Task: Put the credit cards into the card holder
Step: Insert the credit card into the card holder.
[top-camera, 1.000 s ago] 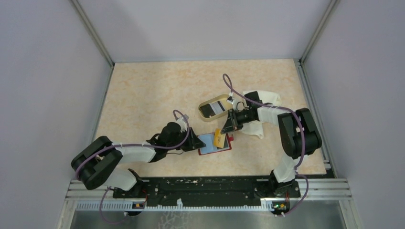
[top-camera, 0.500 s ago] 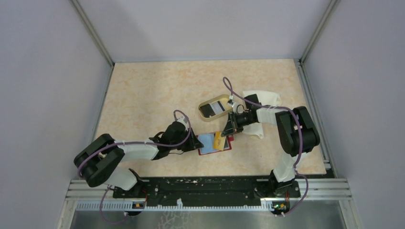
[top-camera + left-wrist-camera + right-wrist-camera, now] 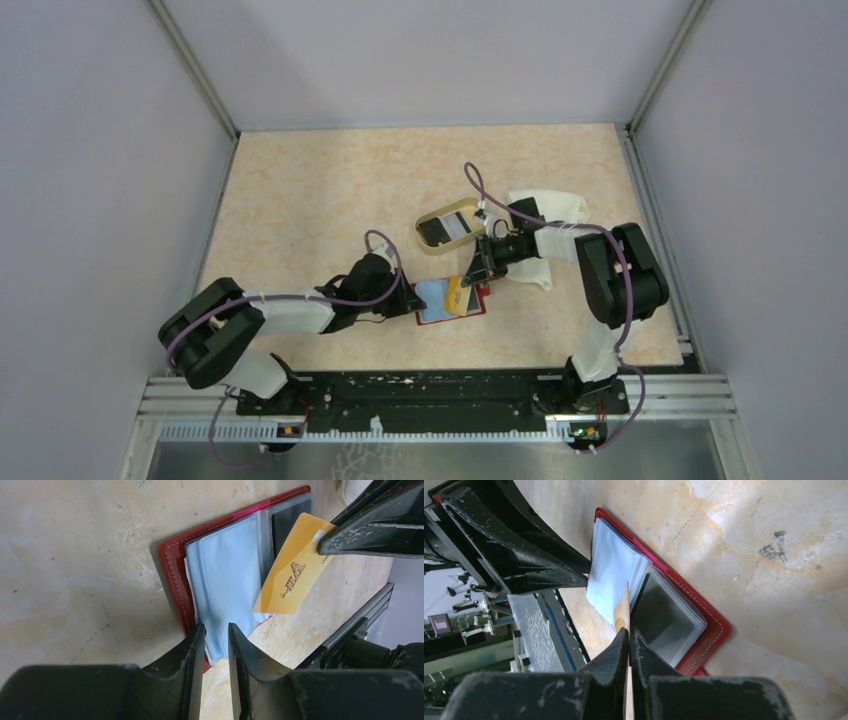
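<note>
Right gripper (image 3: pixel 327 542), lettered yellow card (image 3: pixel 292 572)

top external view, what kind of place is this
Probably a lab test cell for robots: a marbled tabletop boxed in by plain grey walls on aluminium framing, with two arms bolted to a rail at the near edge.

One word can be read: "VIP", in raised dark-gold capitals on the yellow card (image 3: pixel 294 567), seen sideways in the left wrist view, running along the card's length. A strip of tiny dark characters sits near that card's upper end, by the right pincer (image 3: pixel 345 544), too small to make out. Nothing else carries legible writing in any view.
</note>
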You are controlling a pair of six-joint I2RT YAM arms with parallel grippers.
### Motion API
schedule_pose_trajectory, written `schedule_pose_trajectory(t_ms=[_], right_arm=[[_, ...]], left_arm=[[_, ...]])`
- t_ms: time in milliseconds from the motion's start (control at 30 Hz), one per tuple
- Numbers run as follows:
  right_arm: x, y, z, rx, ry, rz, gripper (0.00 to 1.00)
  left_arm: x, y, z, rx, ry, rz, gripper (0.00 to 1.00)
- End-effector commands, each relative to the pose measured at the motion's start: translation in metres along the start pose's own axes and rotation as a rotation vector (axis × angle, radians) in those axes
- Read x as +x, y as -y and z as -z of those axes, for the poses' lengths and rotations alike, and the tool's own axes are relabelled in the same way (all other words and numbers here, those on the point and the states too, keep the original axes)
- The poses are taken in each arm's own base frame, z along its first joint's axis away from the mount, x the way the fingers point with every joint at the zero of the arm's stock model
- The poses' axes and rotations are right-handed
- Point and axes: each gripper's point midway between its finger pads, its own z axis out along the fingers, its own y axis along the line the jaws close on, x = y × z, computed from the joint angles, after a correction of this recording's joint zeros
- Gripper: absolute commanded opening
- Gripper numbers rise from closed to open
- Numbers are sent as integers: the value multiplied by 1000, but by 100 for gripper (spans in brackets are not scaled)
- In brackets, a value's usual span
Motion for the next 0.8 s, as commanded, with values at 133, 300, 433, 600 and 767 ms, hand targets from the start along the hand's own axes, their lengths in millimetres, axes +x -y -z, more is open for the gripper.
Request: schedule_pose_trajectory(t_ms=[133, 300, 433, 600, 767], right_arm=[[0, -2, -11, 18, -16, 70, 0], [1, 1, -10, 46, -10, 59, 0], [2, -1, -15, 54, -15, 66, 0], [7, -1, -22, 65, -57, 58, 0], [9, 11, -19, 137, -69, 56, 5]], left_arm=[[5, -16, -3, -66, -10, -12, 30], [2, -16, -5, -76, -5, -24, 29], [3, -14, -9, -72, -21, -45, 29], [3, -15, -14, -83, -32, -74, 28], [-2, -20, -14, -117, -17, -96, 28]])
